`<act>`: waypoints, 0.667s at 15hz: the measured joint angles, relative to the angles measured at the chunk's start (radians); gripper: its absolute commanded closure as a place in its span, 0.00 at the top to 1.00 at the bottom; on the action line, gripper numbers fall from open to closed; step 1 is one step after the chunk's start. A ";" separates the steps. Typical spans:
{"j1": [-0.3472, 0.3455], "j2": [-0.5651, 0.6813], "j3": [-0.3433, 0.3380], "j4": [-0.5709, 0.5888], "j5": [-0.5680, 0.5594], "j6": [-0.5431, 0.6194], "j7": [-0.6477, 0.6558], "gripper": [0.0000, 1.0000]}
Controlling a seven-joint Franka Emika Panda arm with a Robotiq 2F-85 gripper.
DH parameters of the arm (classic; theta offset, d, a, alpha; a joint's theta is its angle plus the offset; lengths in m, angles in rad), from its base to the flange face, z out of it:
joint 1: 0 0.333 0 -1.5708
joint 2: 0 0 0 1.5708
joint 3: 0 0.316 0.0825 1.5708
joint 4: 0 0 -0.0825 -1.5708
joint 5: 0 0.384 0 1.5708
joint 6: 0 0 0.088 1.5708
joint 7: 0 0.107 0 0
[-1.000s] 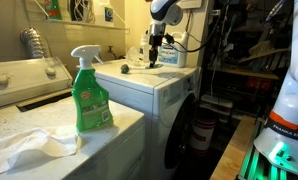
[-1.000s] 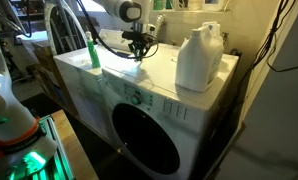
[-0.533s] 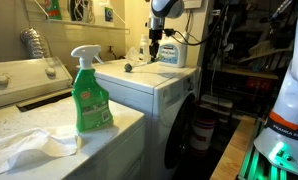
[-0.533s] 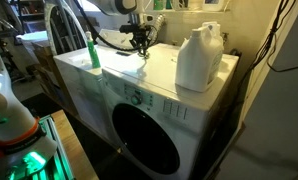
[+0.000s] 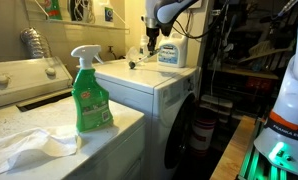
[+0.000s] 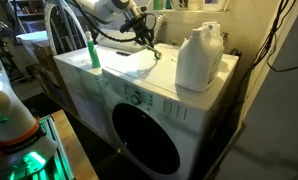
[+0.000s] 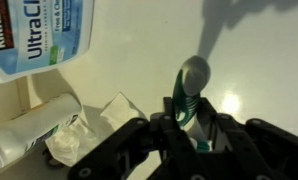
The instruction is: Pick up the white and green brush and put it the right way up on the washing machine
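- In the wrist view the gripper (image 7: 190, 132) is pinched narrow on the brush (image 7: 193, 82), and its fingers hide the green lower part.
- The brush hangs over the washing machine (image 7: 264, 70) top; contact cannot be told.
- This view shows a crumpled wrapper (image 7: 89, 135) and the jug (image 7: 34, 35) label, "KIRKLAND" and "Ultra Cl", cut off at the frame edge.
- In both exterior views the brush is small but visible.
- In an exterior view a spray bottle (image 5: 89, 95) has an unreadable label.

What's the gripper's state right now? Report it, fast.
Gripper: fingers closed on the white and green brush.
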 measured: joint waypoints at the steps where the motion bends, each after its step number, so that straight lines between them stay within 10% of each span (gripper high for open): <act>1: 0.011 -0.002 0.000 -0.005 -0.074 0.008 0.040 0.08; 10: 0.124 0.048 0.050 -0.027 -0.696 0.012 0.264 0.08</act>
